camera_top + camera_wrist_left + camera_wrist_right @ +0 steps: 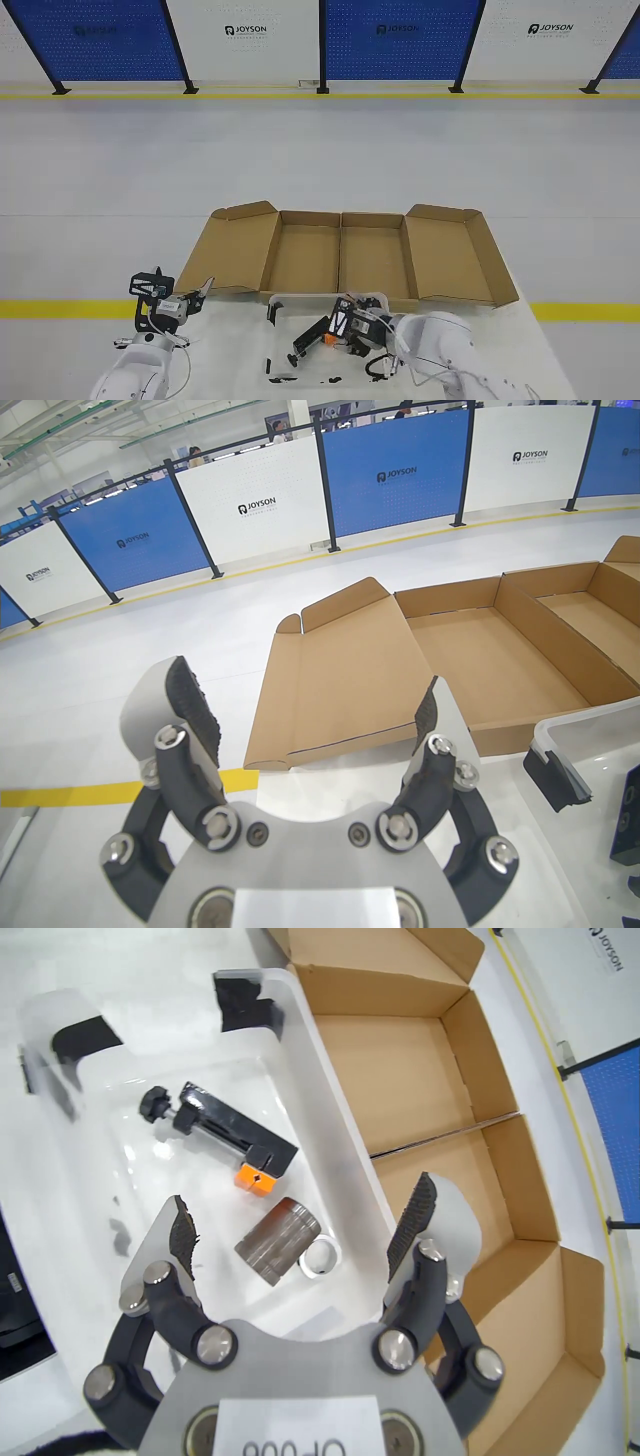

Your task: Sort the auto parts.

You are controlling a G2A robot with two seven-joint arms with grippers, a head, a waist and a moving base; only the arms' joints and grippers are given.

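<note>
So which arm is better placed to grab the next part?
Right. The right end effector, open, hangs over the metal cylinder in the clear bin; the left end effector, open, is off beside it.

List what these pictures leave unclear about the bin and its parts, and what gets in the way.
Top view: the right gripper covers part of the clear bin; what lies beneath is hidden.
Top view: small dark shapes at the clear bin's near side, too small to identify.
Left wrist view: a black part is cut off by the picture's edge.
Right wrist view: the right gripper's own body hides the clear bin's nearest corner.
</note>
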